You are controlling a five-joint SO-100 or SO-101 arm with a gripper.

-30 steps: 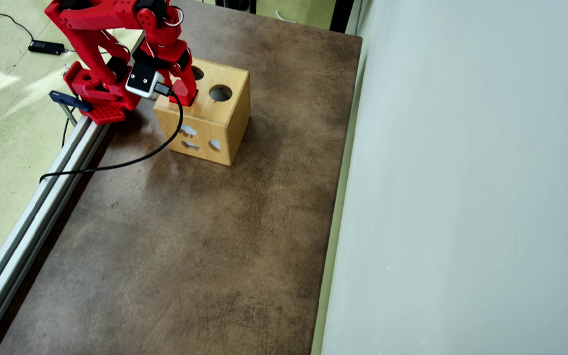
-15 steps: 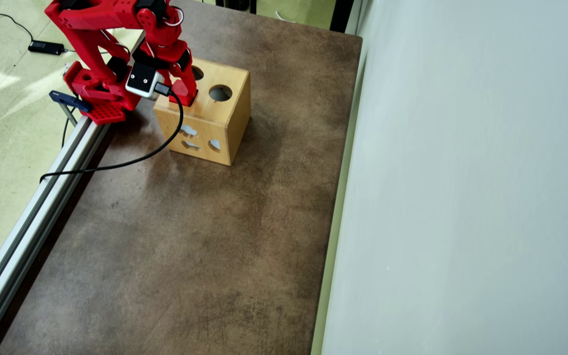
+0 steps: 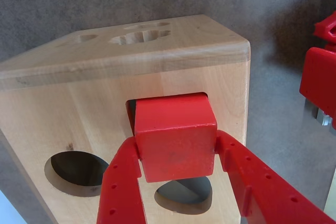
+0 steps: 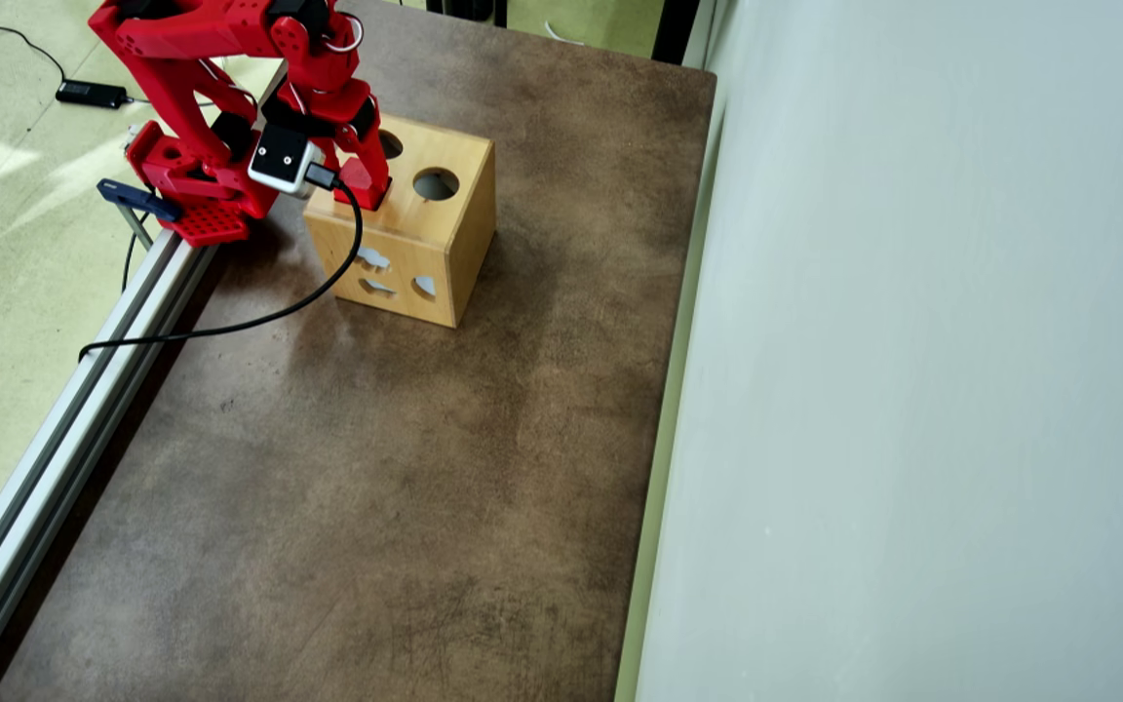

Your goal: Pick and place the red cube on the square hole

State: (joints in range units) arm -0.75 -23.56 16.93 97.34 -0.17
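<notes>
In the wrist view the red cube (image 3: 176, 140) is pinched between my gripper's (image 3: 177, 150) two red fingers (image 3: 123, 182), so the gripper is shut on it. The cube sits against the three-hole face of the light wooden box (image 3: 79, 93), right over the square hole (image 3: 130, 109). Only a dark sliver of that hole shows at the cube's left edge. The round hole (image 3: 79, 171) and the teardrop hole (image 3: 184, 195) lie farther from the camera. In the overhead view my gripper (image 4: 364, 190) stands on the box's top (image 4: 445, 219); the cube cannot be told from the fingers there.
The box stands at the far left of the brown table (image 4: 376, 487), beside the arm's base (image 4: 201, 195). An aluminium rail (image 4: 64, 429) runs along the table's left edge, with a black cable (image 4: 230, 327) draped over it. A pale wall (image 4: 912, 390) borders the right side.
</notes>
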